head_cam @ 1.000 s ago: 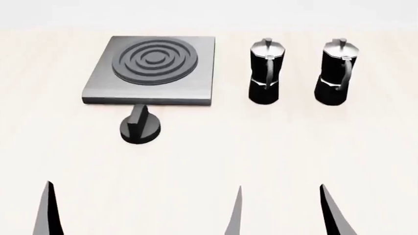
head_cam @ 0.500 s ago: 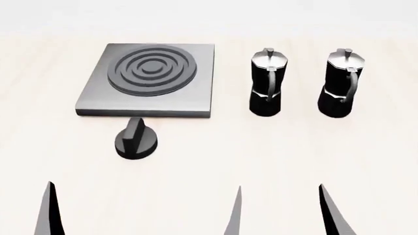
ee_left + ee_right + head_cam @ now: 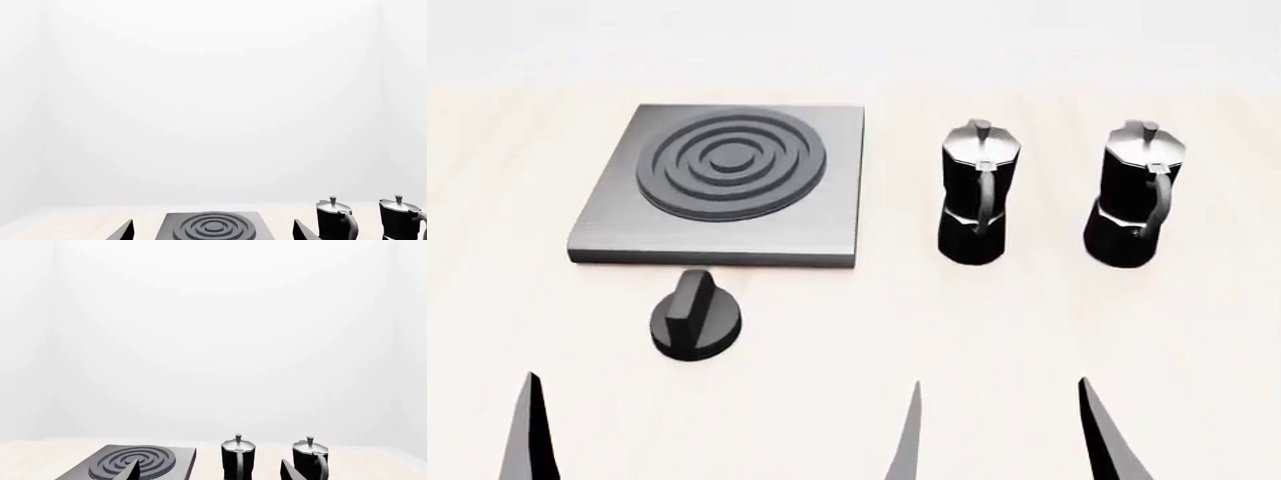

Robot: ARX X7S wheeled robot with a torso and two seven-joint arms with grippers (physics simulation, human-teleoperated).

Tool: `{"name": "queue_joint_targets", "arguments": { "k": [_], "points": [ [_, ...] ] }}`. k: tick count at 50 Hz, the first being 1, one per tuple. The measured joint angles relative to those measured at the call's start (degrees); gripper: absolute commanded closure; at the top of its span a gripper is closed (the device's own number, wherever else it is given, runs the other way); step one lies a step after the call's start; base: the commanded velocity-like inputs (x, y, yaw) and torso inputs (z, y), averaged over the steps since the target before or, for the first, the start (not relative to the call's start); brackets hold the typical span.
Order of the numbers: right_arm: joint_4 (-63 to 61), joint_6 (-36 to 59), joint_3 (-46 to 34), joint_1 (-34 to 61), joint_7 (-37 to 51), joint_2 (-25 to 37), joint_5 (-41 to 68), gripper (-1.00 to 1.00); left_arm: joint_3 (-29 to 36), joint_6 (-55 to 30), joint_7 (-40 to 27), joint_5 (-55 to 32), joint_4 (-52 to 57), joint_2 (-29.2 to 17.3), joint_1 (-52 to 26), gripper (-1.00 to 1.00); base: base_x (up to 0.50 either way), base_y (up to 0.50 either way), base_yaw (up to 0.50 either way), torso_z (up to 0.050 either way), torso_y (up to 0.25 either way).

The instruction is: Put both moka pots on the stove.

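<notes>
We see the 2 moka pots upright on the pale desk (image 3: 1068,330), side by side and apart, handles toward us: the nearer moka pot (image 3: 972,192) stands just right of the stove (image 3: 723,185), the farther moka pot (image 3: 1134,195) beyond it to the right. Neither pot is on the stove, whose ring burner is bare. A black knob (image 3: 697,316) sits on the desk just in front of the stove's near edge.

Both arms sit low at our near edge, well apart from the pots. The right gripper (image 3: 1004,440) shows 2 dark fingers spread wide, grasping nothing. The left gripper (image 3: 212,232) likewise has its fingers parted around empty space.
</notes>
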Motion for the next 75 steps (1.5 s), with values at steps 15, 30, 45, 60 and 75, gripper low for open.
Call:
{"name": "queue_joint_targets", "arguments": {
  "k": [15, 30, 45, 60, 75],
  "points": [
    [0.42, -0.35, -0.53, 0.09, 0.58, 0.47, 0.27, -1.0, 0.47, -0.08, -0.72, -0.04, 0.07, -0.6, -0.14, -1.0, 0.14, 0.0, 0.0, 0.0, 0.0],
    [0.6, -0.24, -0.91, 0.41, 1.37, 1.19, 0.63, -1.0, 0.69, -0.05, -1.38, -0.36, 0.26, -1.15, -0.23, -1.0, 0.14, 0.0, 0.0, 0.0, 0.0],
    [0.67, -0.38, -1.43, 0.67, 2.45, 1.95, 1.09, -1.0, 1.03, 0.05, -1.99, -0.43, 0.23, -1.72, -0.29, -1.0, 0.14, 0.0, 0.0, 0.0, 0.0],
    [1.12, -0.81, -2.09, 0.8, 3.38, 2.7, 1.48, -1.0, 1.43, 0.09, -2.59, -0.56, 0.13, -2.26, -0.35, -1.0, 0.14, 0.0, 0.0, 0.0, 0.0],
    [1.73, -1.28, -2.8, 1.0, 4.17, 3.35, 1.76, -1.0, 2.02, 0.32, -3.28, -0.81, -0.11, -2.88, -0.48, -1.0, 0.14, 0.0, 0.0, 0.0, 0.001]
  ]
}}
